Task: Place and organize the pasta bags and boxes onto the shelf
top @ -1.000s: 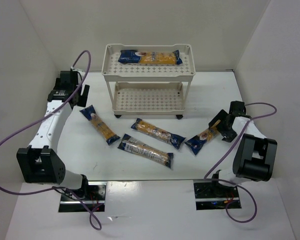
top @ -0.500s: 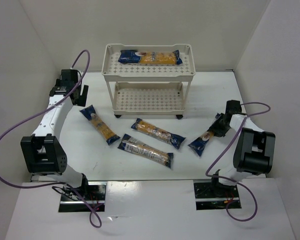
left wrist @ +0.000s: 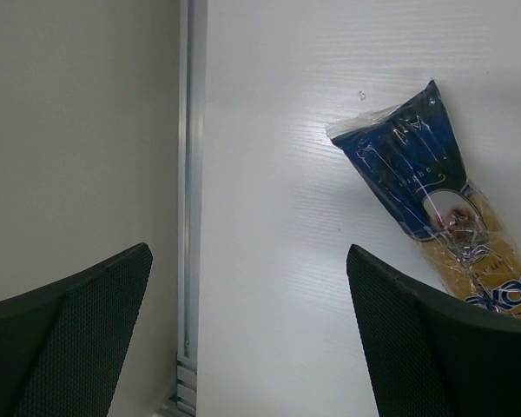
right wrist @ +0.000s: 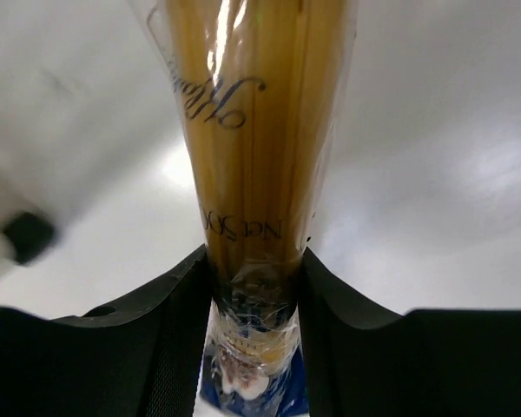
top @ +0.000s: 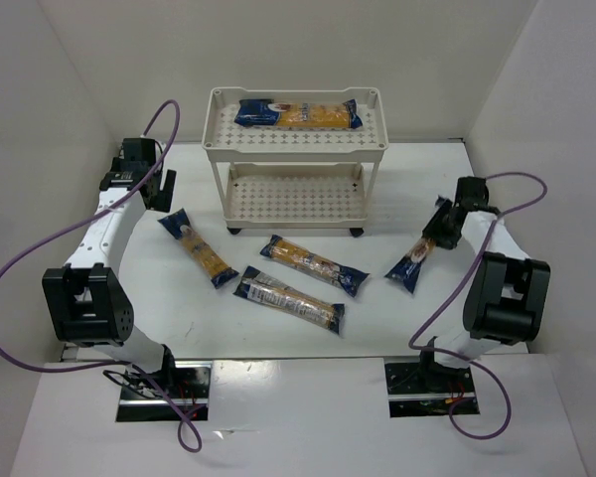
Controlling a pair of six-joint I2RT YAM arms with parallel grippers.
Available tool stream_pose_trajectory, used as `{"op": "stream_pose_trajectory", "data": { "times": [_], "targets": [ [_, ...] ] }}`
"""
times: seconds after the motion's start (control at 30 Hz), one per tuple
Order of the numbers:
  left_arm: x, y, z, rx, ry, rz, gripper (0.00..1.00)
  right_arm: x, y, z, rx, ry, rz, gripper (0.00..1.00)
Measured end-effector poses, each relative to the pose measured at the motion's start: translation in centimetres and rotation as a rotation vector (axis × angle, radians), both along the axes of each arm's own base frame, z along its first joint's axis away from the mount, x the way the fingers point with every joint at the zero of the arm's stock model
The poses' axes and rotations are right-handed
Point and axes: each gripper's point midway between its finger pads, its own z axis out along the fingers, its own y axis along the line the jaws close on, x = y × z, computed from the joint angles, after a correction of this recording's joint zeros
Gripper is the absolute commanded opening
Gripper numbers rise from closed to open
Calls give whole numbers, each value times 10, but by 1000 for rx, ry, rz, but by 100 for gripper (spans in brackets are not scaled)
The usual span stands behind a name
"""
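Pasta packet (right wrist: 253,148), clear middle, yellow strands, gripped by right pincer (right wrist: 253,291)

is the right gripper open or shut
Shut: the right gripper has both black fingers pressed against the long clear packet of yellow pasta.

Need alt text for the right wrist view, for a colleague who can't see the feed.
The right gripper is shut on a long narrow plastic packet of yellow spaghetti, its two black fingers pinching the clear part near a dark blue end. The packet runs up out of frame against a blurred white surface.
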Motion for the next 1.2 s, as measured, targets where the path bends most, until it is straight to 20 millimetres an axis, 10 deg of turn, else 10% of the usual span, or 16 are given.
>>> {"op": "stream_pose_trajectory", "data": {
  "times": [0.23, 0.6, 0.77, 0.97, 1.2],
  "targets": [
    [-2, -2, 6, -7, -17, -8, 100, 75, -25, 131, -162, -381, 50, 0],
    [-27, -7, 21, -20, -70, -27, 100, 94, -36, 299, -351, -751, 88, 0],
    [-30, -8, 21, -24, -73, -31, 100, 110, -35, 419, -476, -992, 155, 0],
    [-32, -12, 17, -41, -56, -42, 100, 88, -17, 551, -641, -1300, 240, 0],
    [-20, -16, 13, -72, -36, -50, 100, 53, 29, 608, -678, -1486, 417, 0]
  ]
}}
